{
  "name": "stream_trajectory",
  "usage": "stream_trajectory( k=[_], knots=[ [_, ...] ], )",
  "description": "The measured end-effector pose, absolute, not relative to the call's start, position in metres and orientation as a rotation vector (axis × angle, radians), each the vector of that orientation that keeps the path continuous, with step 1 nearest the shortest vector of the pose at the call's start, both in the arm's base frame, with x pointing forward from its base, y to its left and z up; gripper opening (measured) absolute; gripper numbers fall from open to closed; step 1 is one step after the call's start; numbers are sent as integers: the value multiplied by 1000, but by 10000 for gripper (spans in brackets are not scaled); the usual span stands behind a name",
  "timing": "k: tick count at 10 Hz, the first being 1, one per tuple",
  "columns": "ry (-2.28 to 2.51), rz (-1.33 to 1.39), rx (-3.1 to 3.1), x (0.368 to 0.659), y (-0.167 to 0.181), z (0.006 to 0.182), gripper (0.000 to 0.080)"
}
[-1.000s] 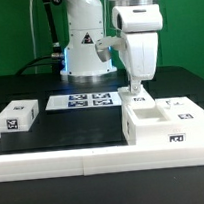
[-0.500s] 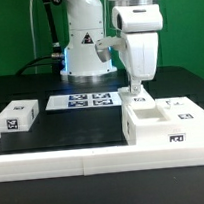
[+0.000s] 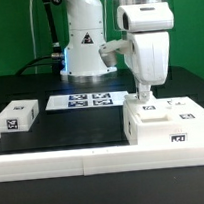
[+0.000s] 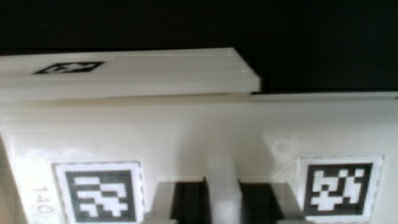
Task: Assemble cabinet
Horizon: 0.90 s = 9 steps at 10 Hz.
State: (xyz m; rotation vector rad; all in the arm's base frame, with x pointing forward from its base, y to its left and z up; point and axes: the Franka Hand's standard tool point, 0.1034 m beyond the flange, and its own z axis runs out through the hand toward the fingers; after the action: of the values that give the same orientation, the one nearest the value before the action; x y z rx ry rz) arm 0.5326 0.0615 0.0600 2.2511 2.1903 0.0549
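Your end effector [image 3: 144, 95] has its fingers nearly closed, with a thin white piece visible between them. It hangs tip-down over the ten o'clock corner of the cabinet [image 3: 168, 125], and you cannot tell whether the tips touch it. In the wrist view the fingers [image 4: 183, 205] sit close over the cabinet's tagged white face. The cabinet stands at the exterior view's four o'clock, against the long white rail [image 3: 85, 162]. The marker board [image 3: 88, 99] lies flat near the centre, at nine o'clock from the end effector. A small tagged block [image 3: 18, 116] rests at eight o'clock, well apart from the cabinet. The robot base [image 3: 85, 46] stands at twelve o'clock. The table [image 3: 77, 130] is black and the wall [image 3: 8, 28] behind is green.
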Motion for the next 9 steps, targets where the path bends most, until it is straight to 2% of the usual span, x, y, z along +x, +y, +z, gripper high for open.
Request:
stream_trajectory(
  k=[2,9],
  knots=[
    [2177,80,2252,549,61,60,71],
    [2155,120,2256,577,60,59,72]
  ],
)
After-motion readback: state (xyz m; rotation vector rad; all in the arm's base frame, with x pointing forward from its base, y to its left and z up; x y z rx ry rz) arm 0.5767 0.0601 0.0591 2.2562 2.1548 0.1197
